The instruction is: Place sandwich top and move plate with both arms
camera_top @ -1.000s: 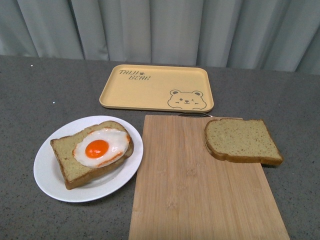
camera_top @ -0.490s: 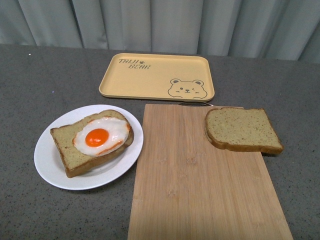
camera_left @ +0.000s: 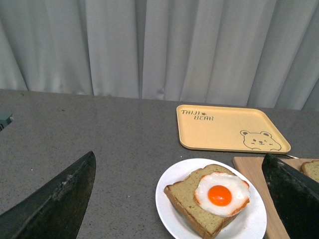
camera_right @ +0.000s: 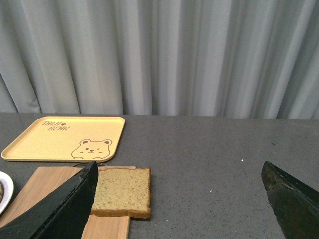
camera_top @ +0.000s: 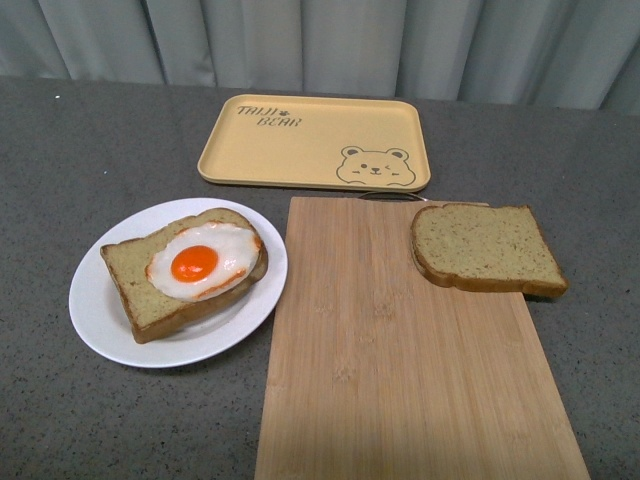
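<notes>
The plain bread slice is lying at the right middle of the front view, on the upper right corner of the wooden board. The white plate is sitting at the left, just beside the board, and is carrying the egg slice. The left gripper and the right gripper are both standing wide apart, holding nothing.

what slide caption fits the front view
Egg-topped bread on a white plate, plain bread slice on the cutting board, yellow bear tray behind.
</notes>
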